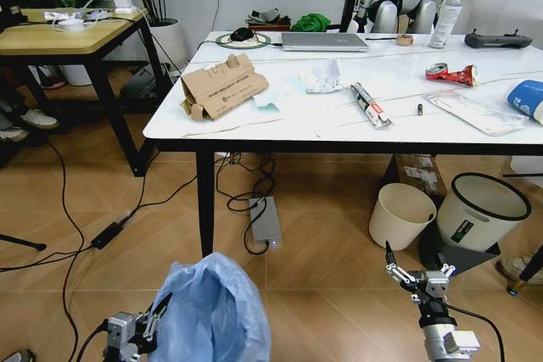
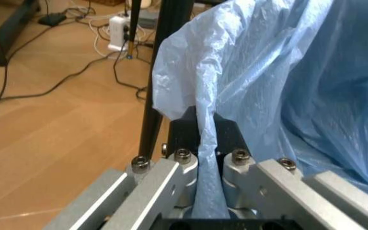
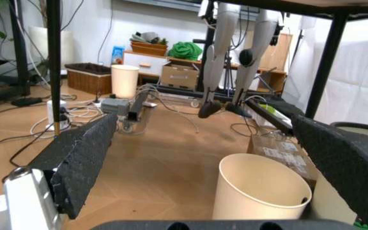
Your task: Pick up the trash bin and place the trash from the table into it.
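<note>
Below the table (image 1: 356,129), left gripper (image 2: 210,158) pinching the trash bin (image 1: 212,311) liner, right gripper (image 1: 417,275) spread wide

Blue-bagged trash bin (image 1: 212,311) low, off floor, trash (image 1: 222,86) scattered on marble table (image 1: 254,129) — cardboard, can, wrappers.

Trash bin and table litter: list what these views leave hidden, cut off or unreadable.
- Trash bin: its body is hidden by the billowing blue bag in the head view; the lower part is cut off by the frame edge.
- Left tool: shut on the bag; its pad faces are covered by plastic in the left wrist view.
- Blue paper cup: cut off at the head view's right edge.
- Cardboard: print too small to read.
</note>
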